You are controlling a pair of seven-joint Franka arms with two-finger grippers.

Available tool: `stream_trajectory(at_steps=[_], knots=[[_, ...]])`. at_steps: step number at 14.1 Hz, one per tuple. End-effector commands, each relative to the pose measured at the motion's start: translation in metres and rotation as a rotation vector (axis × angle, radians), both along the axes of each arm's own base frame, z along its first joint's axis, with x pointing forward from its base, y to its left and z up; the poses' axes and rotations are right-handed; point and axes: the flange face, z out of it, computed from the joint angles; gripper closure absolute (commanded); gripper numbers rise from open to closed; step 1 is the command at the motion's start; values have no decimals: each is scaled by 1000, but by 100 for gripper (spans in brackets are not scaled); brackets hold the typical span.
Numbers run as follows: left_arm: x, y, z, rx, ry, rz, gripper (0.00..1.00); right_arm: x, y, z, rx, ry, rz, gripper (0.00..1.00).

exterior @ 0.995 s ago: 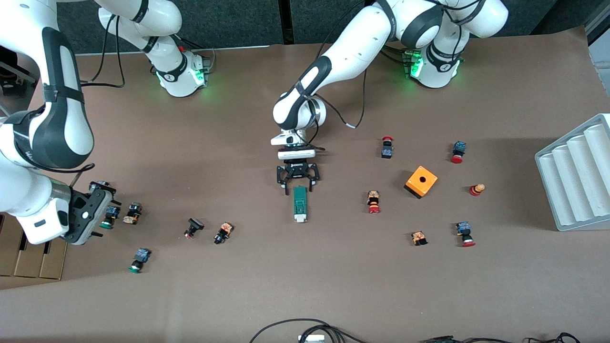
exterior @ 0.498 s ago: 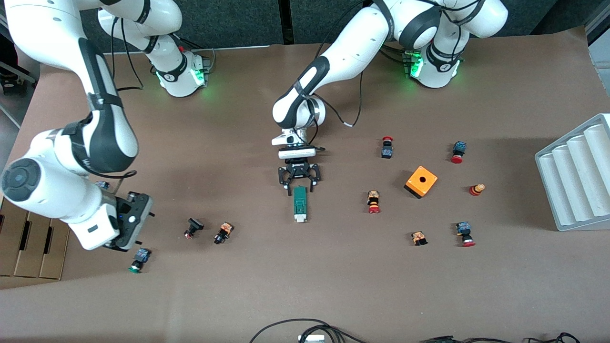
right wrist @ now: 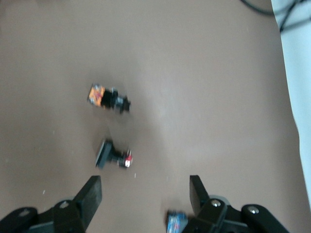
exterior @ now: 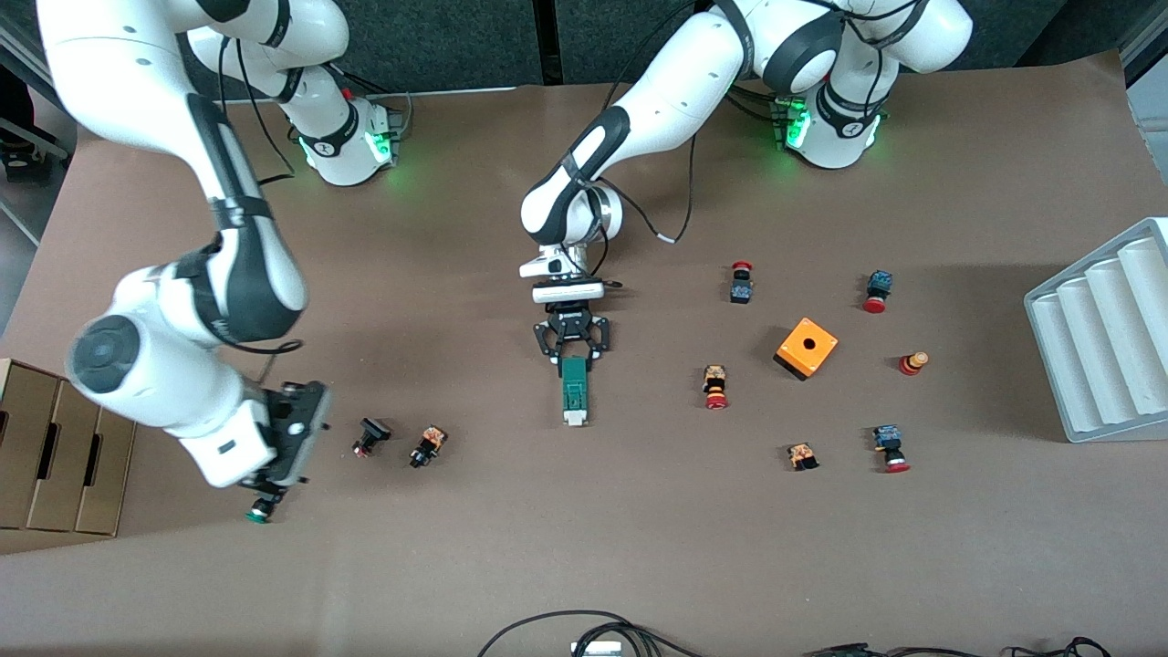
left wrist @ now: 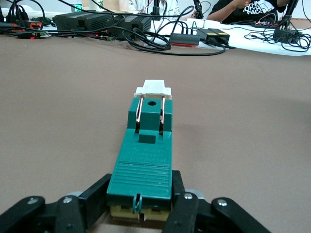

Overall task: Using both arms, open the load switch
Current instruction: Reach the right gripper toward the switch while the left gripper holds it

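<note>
The load switch (exterior: 574, 391) lies in the middle of the table, a slim green block with its white sliding piece (exterior: 574, 418) at the end nearer the front camera. My left gripper (exterior: 572, 359) is down at the table and shut on the switch's other end. In the left wrist view the black fingers (left wrist: 95, 196) press both sides of the green body (left wrist: 146, 155), and the white piece (left wrist: 153, 88) sticks out at the tip. My right gripper (exterior: 274, 484) hangs open over the table toward the right arm's end, above a green-capped push-button (exterior: 258, 513), with nothing between its fingers (right wrist: 90, 194).
Two small push-buttons (exterior: 371, 436) (exterior: 427, 445) lie between the right gripper and the switch. An orange cube with a hole (exterior: 806, 348) and several red-capped buttons (exterior: 715, 386) lie toward the left arm's end. A grey ribbed tray (exterior: 1104, 333) and cardboard boxes (exterior: 55, 456) stand at the table's two ends.
My left gripper's fingers have closed onto the load switch's end. The right arm has swung in from the table's edge toward the push-buttons and the switch.
</note>
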Motion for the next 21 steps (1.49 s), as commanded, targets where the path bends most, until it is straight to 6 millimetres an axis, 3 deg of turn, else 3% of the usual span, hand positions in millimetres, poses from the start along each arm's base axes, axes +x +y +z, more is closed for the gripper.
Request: stream_trajectory(at_steps=[1,4,7,9,12,13,14,15,17,19,21], knots=[[-3,0,-10,-12,3,-9,67,3,41,-15,25,-33,48,18],[-3,0,-10,-10,3,-10,66,4,65,-32,37,-63,68,18],[-3,0,-11,-6,4,-12,64,1,78,-64,101,0,36,18],[-5,-1,-11,-7,6,-13,55,-9,107,-81,110,32,60,19],[-10,-1,-16,-2,8,-18,37,-21,159,-84,117,-45,123,27],[-10,-1,-17,-1,9,-18,30,-23,168,-83,109,-70,133,27],[-10,-2,-17,0,9,-20,30,-24,172,-87,95,-74,136,27],[-10,-2,-16,0,8,-20,36,-27,177,-91,90,-71,138,26],[-11,0,-19,0,11,-18,56,-33,189,-104,91,-54,132,24],[-11,0,-21,3,12,-18,59,-39,213,-115,87,-59,163,24],[-11,0,-21,1,12,-17,69,-43,234,-121,74,-66,149,24]])
